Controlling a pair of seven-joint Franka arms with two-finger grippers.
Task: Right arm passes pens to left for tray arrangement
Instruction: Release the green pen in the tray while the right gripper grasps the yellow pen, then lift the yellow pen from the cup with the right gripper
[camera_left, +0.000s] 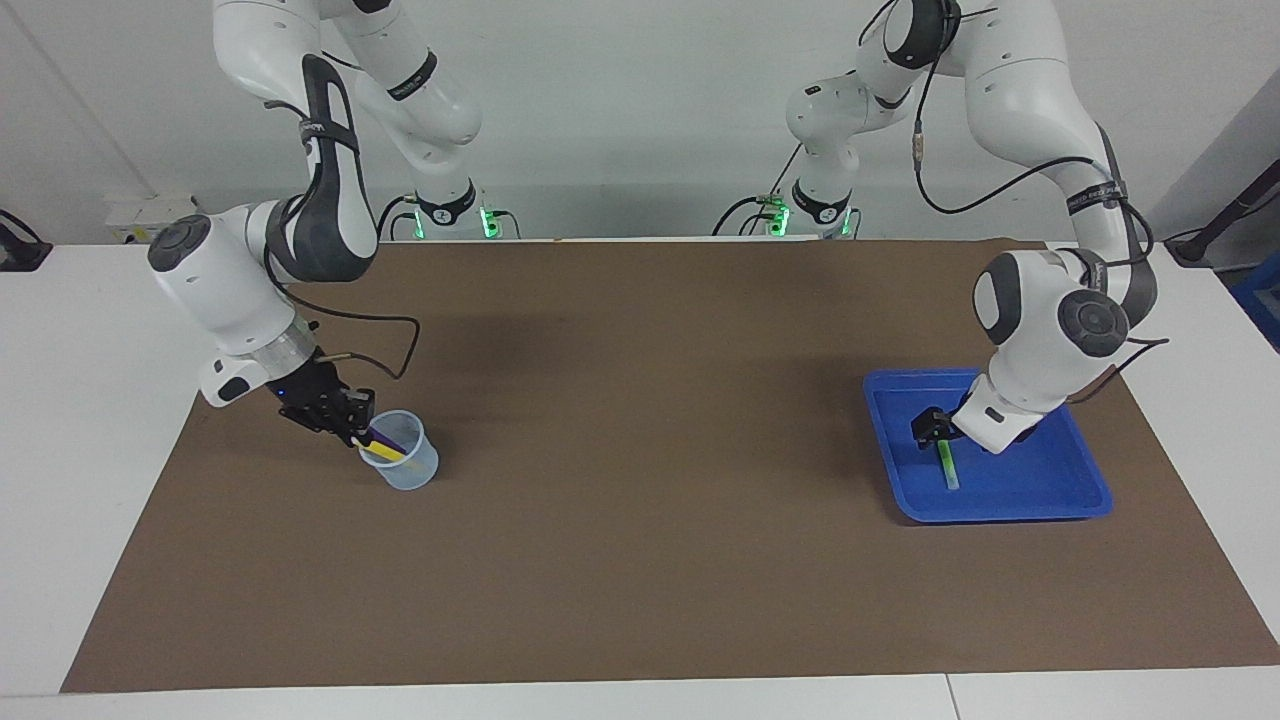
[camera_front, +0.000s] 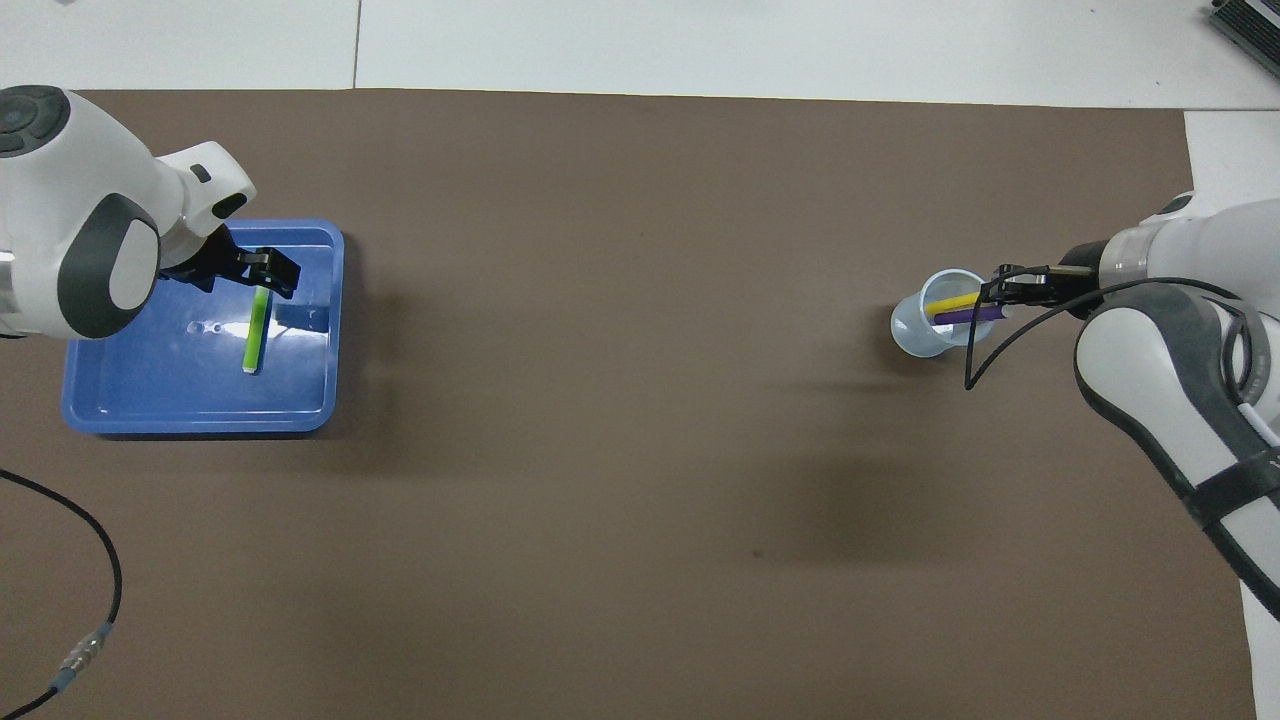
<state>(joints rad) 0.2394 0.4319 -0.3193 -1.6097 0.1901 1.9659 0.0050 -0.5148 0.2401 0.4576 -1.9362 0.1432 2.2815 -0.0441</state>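
The green pen (camera_left: 946, 465) (camera_front: 256, 330) lies flat in the blue tray (camera_left: 1040, 508) (camera_front: 200, 418) at the left arm's end of the table. My left gripper (camera_left: 926, 426) (camera_front: 274, 274) hangs open just above the pen's end farther from the robots, holding nothing. At the right arm's end, the yellow pen (camera_left: 381, 454) (camera_front: 950, 302) and the purple pen (camera_left: 388, 438) (camera_front: 962, 317) lean in a clear cup (camera_left: 408, 472) (camera_front: 914, 336). My right gripper (camera_left: 356, 428) (camera_front: 998, 298) is at the cup's rim, shut on the purple pen's upper end.
A brown mat (camera_left: 640, 450) covers the table between cup and tray. A black cable (camera_front: 95, 545) with a metal plug hangs from the left arm above the mat.
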